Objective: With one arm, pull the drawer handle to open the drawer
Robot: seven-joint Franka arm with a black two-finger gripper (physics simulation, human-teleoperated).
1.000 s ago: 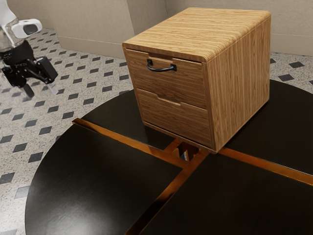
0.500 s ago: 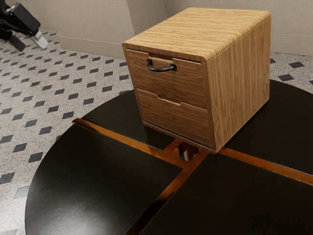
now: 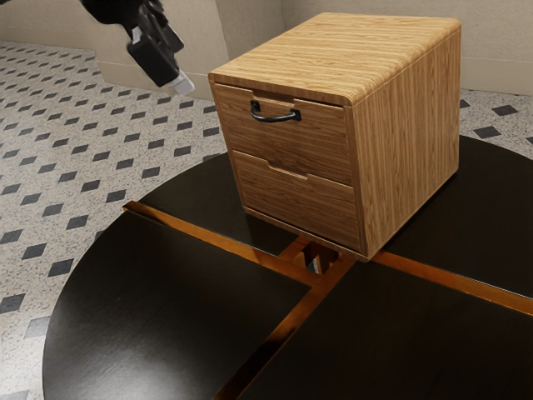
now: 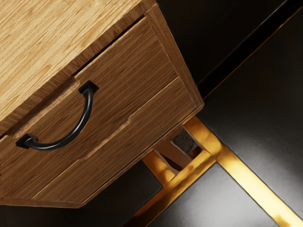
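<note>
Dark table (image 3: 150, 308), apparently round, carries wooden cabinet (image 3: 350, 58).

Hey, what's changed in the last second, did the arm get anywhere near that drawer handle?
The tool started high at the exterior view's left edge and swung right, toward the cabinet. It now hangs up and left of the handle, apart from it and holding nothing. The top drawer looks as shut as before, and the cabinet sits unmoved on the table.
</note>
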